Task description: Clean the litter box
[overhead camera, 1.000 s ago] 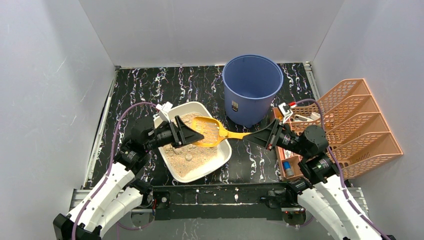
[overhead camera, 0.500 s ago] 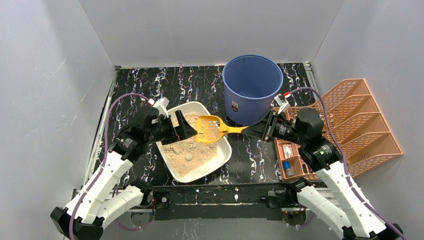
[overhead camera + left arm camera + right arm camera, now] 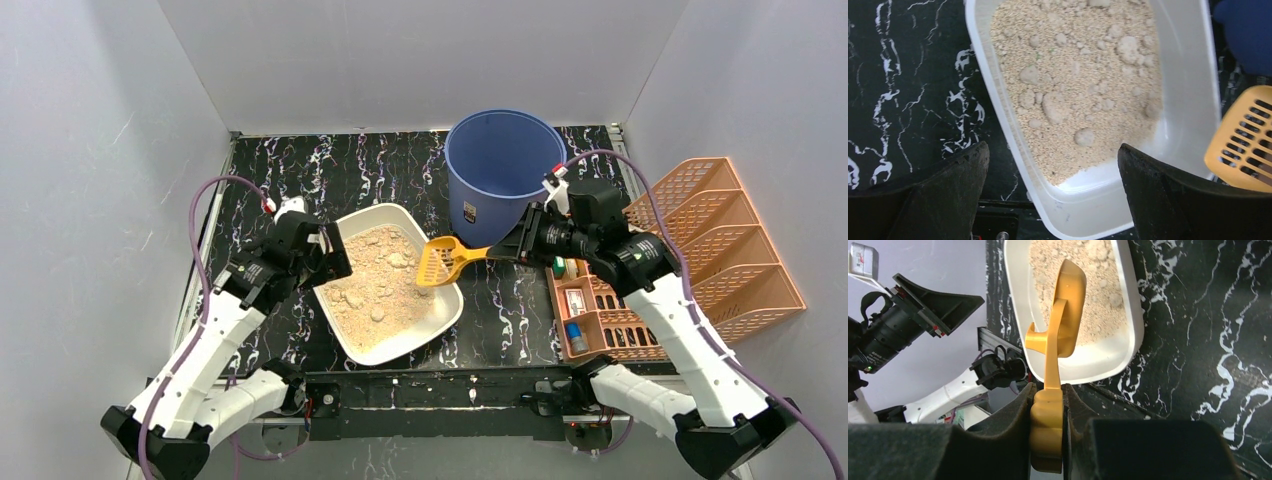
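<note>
The litter box (image 3: 441, 313) is a shallow white tray of tan litter with several clumps, left of centre; it also shows in the left wrist view (image 3: 1193, 75) and the right wrist view (image 3: 1133, 305). My right gripper (image 3: 508, 250) is shut on the handle of a yellow slotted scoop (image 3: 437, 263), held over the tray's right rim; the scoop shows in the right wrist view (image 3: 1068, 315) and at the left wrist view's right edge (image 3: 1245, 140). My left gripper (image 3: 338, 257) is open and empty above the tray's left rim.
A tall blue bucket (image 3: 503, 175) stands behind the tray, right of centre. An orange-pink lattice rack (image 3: 720, 255) lies at the right, with a compartment tray (image 3: 580, 305) of small items beside it. Grey walls close in the black marbled table (image 3: 290, 175).
My right gripper lowered and drew the scoop right, from the litter's middle to the tray's right rim. My left gripper pulled back left, off the tray's centre to its left rim.
</note>
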You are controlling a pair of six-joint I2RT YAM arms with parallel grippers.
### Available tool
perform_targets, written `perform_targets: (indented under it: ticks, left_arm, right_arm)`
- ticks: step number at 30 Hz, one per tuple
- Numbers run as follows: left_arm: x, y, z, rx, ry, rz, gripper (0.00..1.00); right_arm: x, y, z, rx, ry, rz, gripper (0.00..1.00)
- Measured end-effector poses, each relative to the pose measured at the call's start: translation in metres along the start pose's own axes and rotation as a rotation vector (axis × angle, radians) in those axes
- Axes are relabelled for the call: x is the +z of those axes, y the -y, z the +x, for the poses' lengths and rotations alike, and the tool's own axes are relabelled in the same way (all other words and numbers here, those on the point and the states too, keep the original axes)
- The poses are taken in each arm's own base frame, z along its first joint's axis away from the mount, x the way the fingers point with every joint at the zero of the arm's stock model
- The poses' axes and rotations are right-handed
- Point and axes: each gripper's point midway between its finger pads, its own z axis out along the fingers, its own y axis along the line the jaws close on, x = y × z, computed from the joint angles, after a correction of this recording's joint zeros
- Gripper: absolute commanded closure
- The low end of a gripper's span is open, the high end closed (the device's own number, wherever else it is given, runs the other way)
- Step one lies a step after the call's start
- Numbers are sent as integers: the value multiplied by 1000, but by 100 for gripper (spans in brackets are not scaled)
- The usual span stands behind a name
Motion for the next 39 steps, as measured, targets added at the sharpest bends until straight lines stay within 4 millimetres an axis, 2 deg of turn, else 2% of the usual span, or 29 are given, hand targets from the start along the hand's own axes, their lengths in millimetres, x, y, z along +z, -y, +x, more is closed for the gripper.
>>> perform_targets:
  ticks: [4,7,12,16,22,27,39]
  left_arm:
    - [19,-19,15,15,-29,-105,2]
    - [37,-28,25,27,-63,-165,2]
    - [57,-37,22,11,-71,-227,3]
    - [70,-45,19,-7,-62,-253,7]
    - [92,-57,35,-13,-119,-293,14]
    - [103,-59,42,-22,-128,-291,24]
    - [120,-63,59,-44,-160,-285,73]
  right_arm:
    - [5,6,12,-3,-38,76,99]
    - [15,5,30,-36,-88,134,99]
    - [36,4,59,-114,-161,243,99]
    - [46,11,64,-141,-157,329,99]
    - [52,18,64,-163,-129,423,99]
    - [57,21,66,-161,-111,461,99]
    - [66,26,66,-84,-46,495,99]
